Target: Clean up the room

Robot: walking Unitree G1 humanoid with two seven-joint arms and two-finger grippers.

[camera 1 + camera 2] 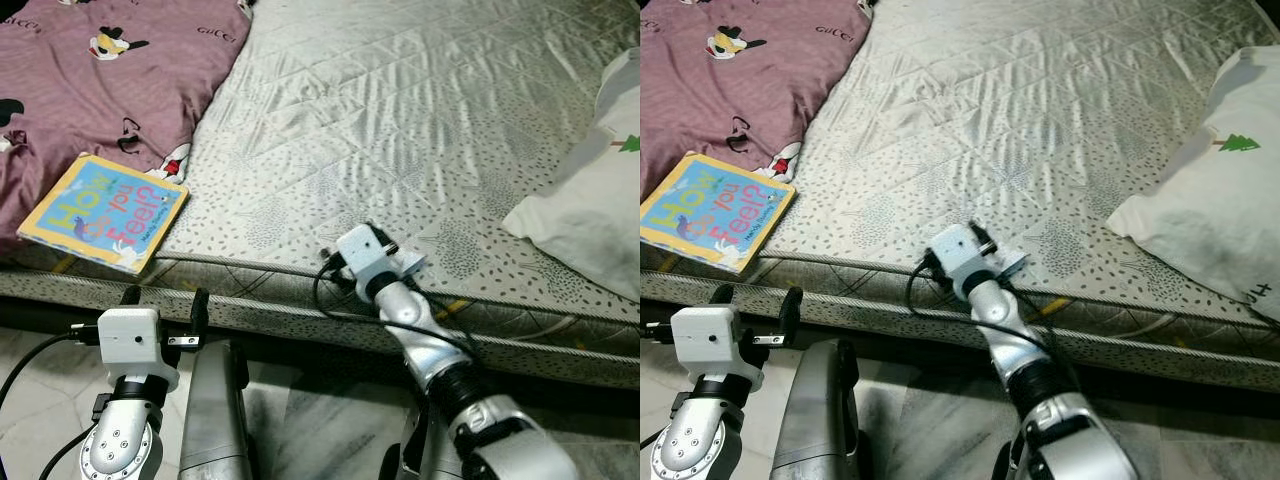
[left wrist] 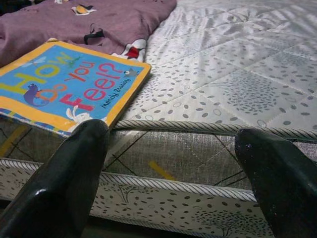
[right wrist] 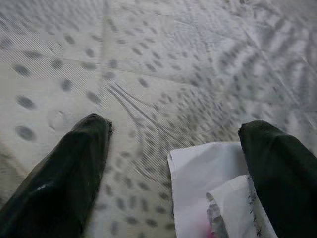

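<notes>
Your right gripper (image 3: 173, 163) stands wide over the white crumpled paper scrap (image 3: 213, 193) on the grey quilted mattress (image 1: 400, 130) (left gripper (image 2: 173, 163) likewise wide), so closing carelessly may pinch fabric.

Bare mattress (image 1: 400, 110) lay ahead of the right gripper (image 3: 173, 148); pillow (image 1: 590, 200) blocked its right, book (image 1: 105, 210) its left.
</notes>
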